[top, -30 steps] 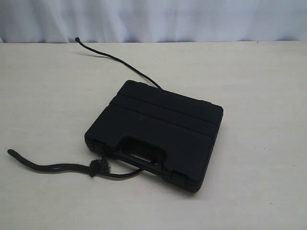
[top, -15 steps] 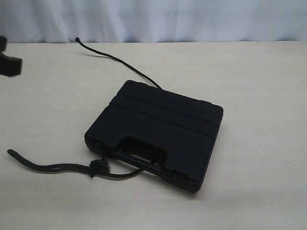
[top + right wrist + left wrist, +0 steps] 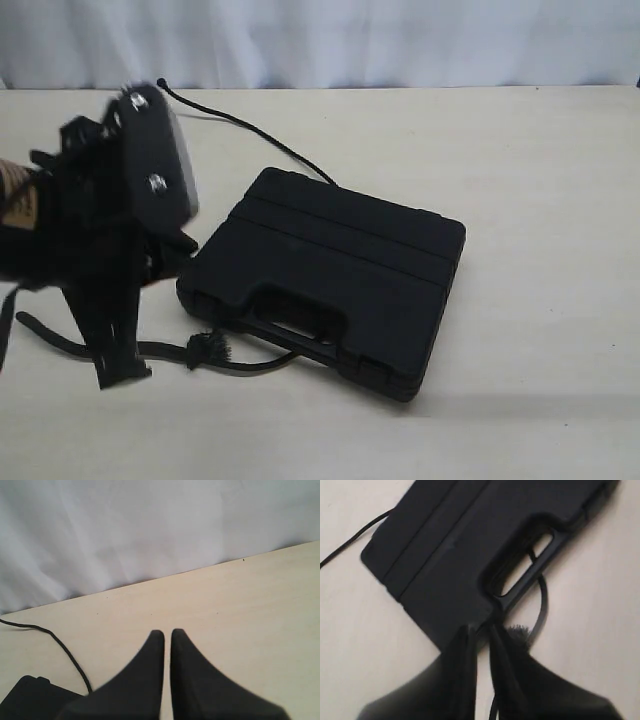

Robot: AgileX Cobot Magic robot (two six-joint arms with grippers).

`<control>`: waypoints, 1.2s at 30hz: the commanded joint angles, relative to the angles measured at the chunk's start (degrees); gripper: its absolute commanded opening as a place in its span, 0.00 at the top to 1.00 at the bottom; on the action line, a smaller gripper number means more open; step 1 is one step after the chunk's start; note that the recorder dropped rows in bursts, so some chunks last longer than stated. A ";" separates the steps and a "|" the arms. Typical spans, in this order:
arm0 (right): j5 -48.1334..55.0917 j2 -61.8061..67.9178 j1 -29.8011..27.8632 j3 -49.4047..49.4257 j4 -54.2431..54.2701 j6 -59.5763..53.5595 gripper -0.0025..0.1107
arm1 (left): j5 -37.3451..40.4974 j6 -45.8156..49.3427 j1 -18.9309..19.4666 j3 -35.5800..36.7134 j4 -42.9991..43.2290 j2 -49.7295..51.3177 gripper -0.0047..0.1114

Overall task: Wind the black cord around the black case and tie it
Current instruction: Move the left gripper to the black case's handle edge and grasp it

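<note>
The black case (image 3: 330,275) lies flat on the table, its handle cut-out facing the near edge. The black cord (image 3: 250,130) runs from a knotted tip at the back, goes under the case and comes out by the handle with its frayed tuft (image 3: 207,350). My left gripper (image 3: 122,372), blurred by motion, hangs over the cord's near stretch, left of the case. In the left wrist view the left gripper (image 3: 480,628) is slightly open and empty, with the case (image 3: 465,540) and tuft (image 3: 520,630) just beyond it. My right gripper (image 3: 167,632) is shut and empty above bare table, with the cord (image 3: 65,652) and a case corner (image 3: 27,697) beside it.
A pale curtain (image 3: 320,40) hangs along the table's (image 3: 540,180) far edge. The left arm's bulky body (image 3: 90,220) hides the table's left side in the exterior view. The right arm does not show there.
The left arm has swept in from the left edge and now hangs over the cord beside the case. The case and cord have not moved.
</note>
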 commanded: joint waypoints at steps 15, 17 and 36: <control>0.11 0.18 -0.13 -0.49 -0.21 -0.50 0.94 | -32.35 5.02 -2.42 8.03 -11.74 9.72 0.53; -0.20 0.18 -0.13 -0.49 -0.21 -0.50 0.94 | -26.13 5.02 -2.42 6.11 -8.21 12.19 0.53; -4.49 4.89 -0.13 -0.49 0.02 -0.50 0.94 | -3.14 33.30 -2.42 -13.99 -10.03 33.58 0.53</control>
